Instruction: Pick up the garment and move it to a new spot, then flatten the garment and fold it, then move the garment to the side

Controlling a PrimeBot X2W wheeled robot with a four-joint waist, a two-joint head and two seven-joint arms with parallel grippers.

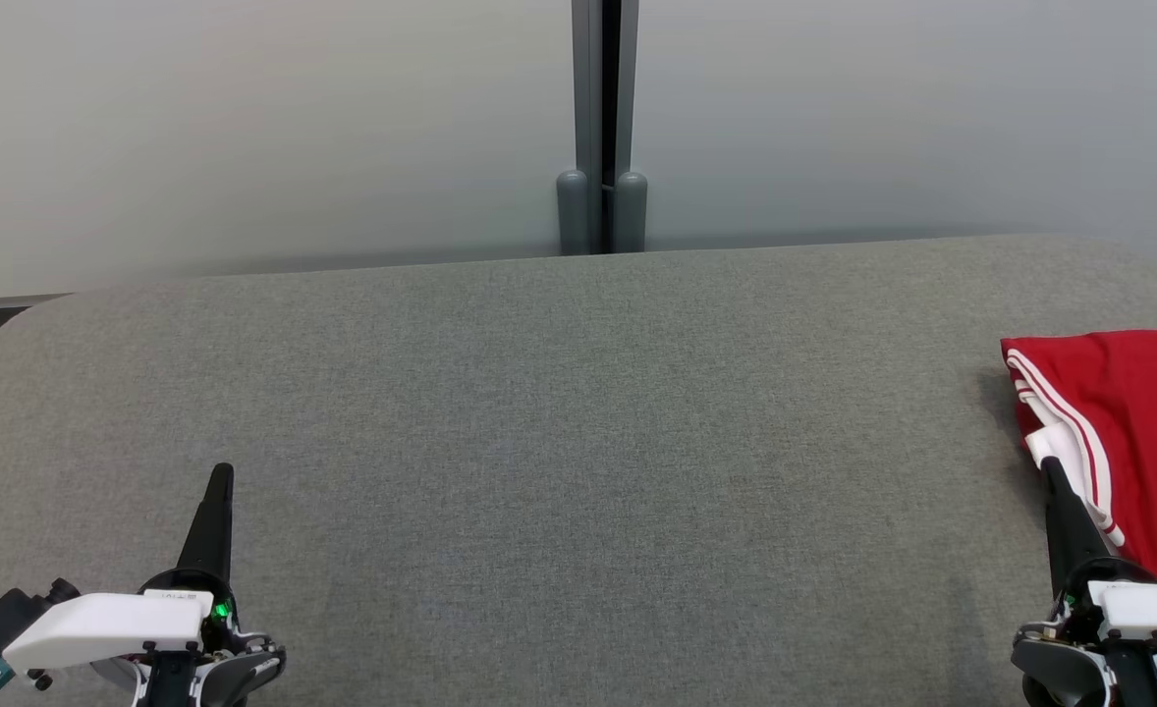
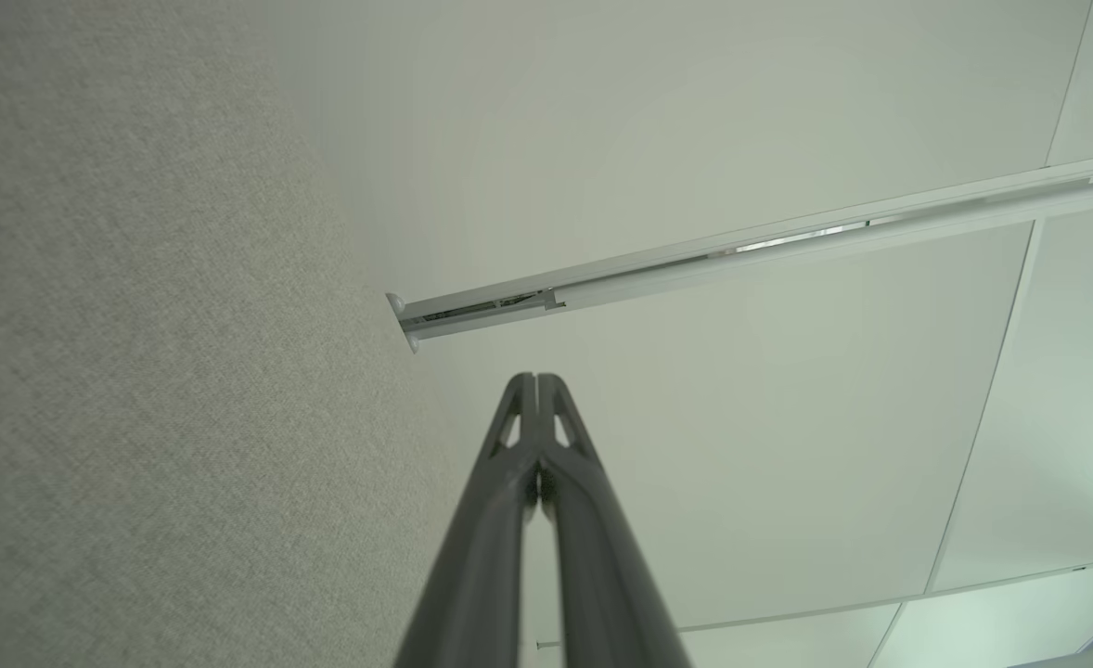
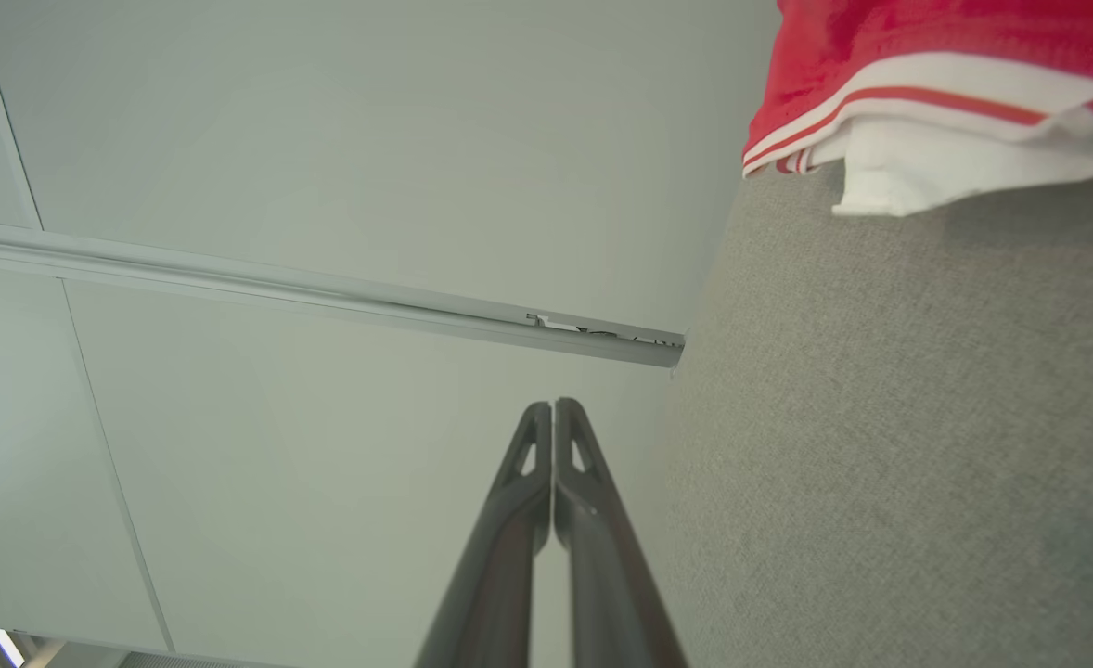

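Head view gives us the grey bench (image 1: pixel 539 442). At the bench's right edge lies the red garment (image 1: pixel 1129 432), seemingly folded, striped hem showing. Both pincers are closed on nothing at the bench's near edge: left pincer (image 1: pixel 222 473) toward its left, right pincer (image 1: pixel 1047 465) just beside the garment. We judge folding and setting aside done, with nothing obvious left.

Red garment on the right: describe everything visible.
The red garment looks like soft knit cloth, red with white stripes along a hem and a white layer peeking out beneath. It lies folded or bunched on the grey fabric surface at its right end, partly cut off by the frame. The shut right gripper sits beside it, not gripping it.
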